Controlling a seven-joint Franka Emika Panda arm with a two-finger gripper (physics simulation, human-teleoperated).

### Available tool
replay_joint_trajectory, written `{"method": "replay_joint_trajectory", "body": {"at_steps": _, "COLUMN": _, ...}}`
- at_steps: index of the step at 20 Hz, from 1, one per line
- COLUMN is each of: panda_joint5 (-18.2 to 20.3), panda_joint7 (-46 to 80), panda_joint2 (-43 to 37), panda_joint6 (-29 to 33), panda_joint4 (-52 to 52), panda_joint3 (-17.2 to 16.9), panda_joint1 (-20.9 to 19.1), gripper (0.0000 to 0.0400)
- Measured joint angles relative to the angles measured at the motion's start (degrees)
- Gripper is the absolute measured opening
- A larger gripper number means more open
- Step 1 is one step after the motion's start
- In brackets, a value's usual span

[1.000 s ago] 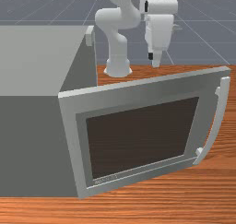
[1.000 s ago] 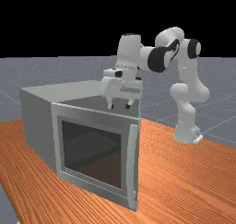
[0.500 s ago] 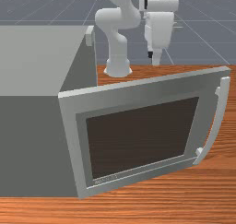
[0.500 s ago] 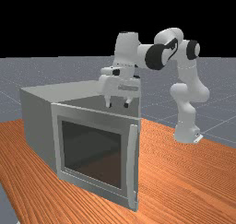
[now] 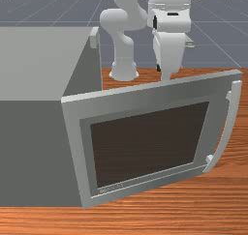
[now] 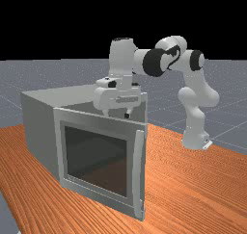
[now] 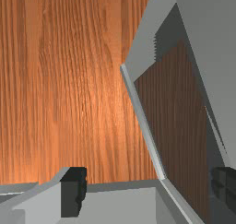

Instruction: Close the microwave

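Behind the open door's top edge in the front view, my gripper [image 5: 166,76] points down with its fingertips partly hidden. Over in the far view, the gripper [image 6: 116,115] hangs at the top edge of the door [image 6: 96,153], on its inner side. The microwave door [image 5: 145,142] stands swung out from the grey microwave body [image 5: 34,152], its handle [image 5: 228,125] at the free edge. Seen from the hand, the gripper [image 7: 149,190] has its fingers wide apart, with the door's window [image 7: 170,117] close by. Whether a finger touches the door, I cannot tell.
Wooden table [image 6: 193,189] lies around the microwave and beyond the door's handle edge. The microwave's flat top [image 6: 67,96] lies beside my hand, toward the far view's left. A narrow upright part [image 5: 95,38] stands at the body's rear corner.
My hand has moved toward the far view's left and lower, closer to the door in the front view. The door and the microwave body stand as before.
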Motion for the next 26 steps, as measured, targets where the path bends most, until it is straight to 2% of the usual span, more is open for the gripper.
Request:
{"method": "replay_joint_trajectory", "body": {"at_steps": 8, "panda_joint5": -0.9, "panda_joint7": 0.7, "panda_joint2": -4.6, "panda_joint6": 12.2, "panda_joint4": -10.8, "panda_joint3": -0.3, "panda_joint1": 0.1, "gripper": 0.04}}
{"method": "replay_joint_trajectory", "body": {"at_steps": 12, "panda_joint5": -0.5, "panda_joint7": 0.3, "panda_joint2": -3.9, "panda_joint6": 5.5, "panda_joint4": -4.8, "panda_joint3": -0.2, "panda_joint1": 0.1, "gripper": 0.04}}
{"method": "replay_joint_trajectory", "body": {"at_steps": 13, "panda_joint5": -0.6, "panda_joint7": 0.3, "panda_joint2": -4.2, "panda_joint6": 5.8, "panda_joint4": -5.0, "panda_joint3": -0.2, "panda_joint1": 0.1, "gripper": 0.04}}
{"method": "replay_joint_trajectory", "body": {"at_steps": 15, "panda_joint5": 1.9, "panda_joint7": 0.3, "panda_joint2": -3.3, "panda_joint6": 4.5, "panda_joint4": -3.3, "panda_joint3": 0.8, "panda_joint1": -0.4, "gripper": 0.04}}
{"method": "replay_joint_trajectory", "body": {"at_steps": 18, "panda_joint5": 2.1, "panda_joint7": 2.5, "panda_joint2": -2.3, "panda_joint6": 4.1, "panda_joint4": -1.8, "panda_joint3": 1.5, "panda_joint1": 1.2, "gripper": 0.04}}
{"method": "replay_joint_trajectory", "body": {"at_steps": 19, "panda_joint5": -1.5, "panda_joint7": 4.8, "panda_joint2": -4.0, "panda_joint6": 9.0, "panda_joint4": -5.4, "panda_joint3": 0.5, "panda_joint1": 2.9, "gripper": 0.04}}
{"method": "replay_joint_trajectory", "body": {"at_steps": 20, "panda_joint5": -1.5, "panda_joint7": 5.0, "panda_joint2": -3.7, "panda_joint6": 8.5, "panda_joint4": -4.9, "panda_joint3": 0.6, "panda_joint1": 3.3, "gripper": 0.04}}
{"method": "replay_joint_trajectory", "body": {"at_steps": 22, "panda_joint5": -2.1, "panda_joint7": 5.5, "panda_joint2": -4.9, "panda_joint6": 11.5, "panda_joint4": -7.0, "panda_joint3": 0.5, "panda_joint1": 3.6, "gripper": 0.04}}
{"method": "replay_joint_trajectory", "body": {"at_steps": 23, "panda_joint5": -3.8, "panda_joint7": 6.9, "panda_joint2": -6.7, "panda_joint6": 17.5, "panda_joint4": -10.8, "panda_joint3": 0.0, "panda_joint1": 4.0, "gripper": 0.04}}
{"method": "replay_joint_trajectory", "body": {"at_steps": 24, "panda_joint5": -3.5, "panda_joint7": 6.6, "panda_joint2": -6.9, "panda_joint6": 16.9, "panda_joint4": -10.5, "panda_joint3": 0.1, "panda_joint1": 4.0, "gripper": 0.04}}
{"method": "replay_joint_trajectory", "body": {"at_steps": 25, "panda_joint5": -4.5, "panda_joint7": 7.5, "panda_joint2": -7.7, "panda_joint6": 19.6, "panda_joint4": -12.1, "panda_joint3": -0.3, "panda_joint1": 4.2, "gripper": 0.04}}
{"method": "replay_joint_trajectory", "body": {"at_steps": 26, "panda_joint5": -3.4, "panda_joint7": 6.5, "panda_joint2": -7.4, "panda_joint6": 16.8, "panda_joint4": -10.6, "panda_joint3": 0.1, "panda_joint1": 4.0, "gripper": 0.04}}
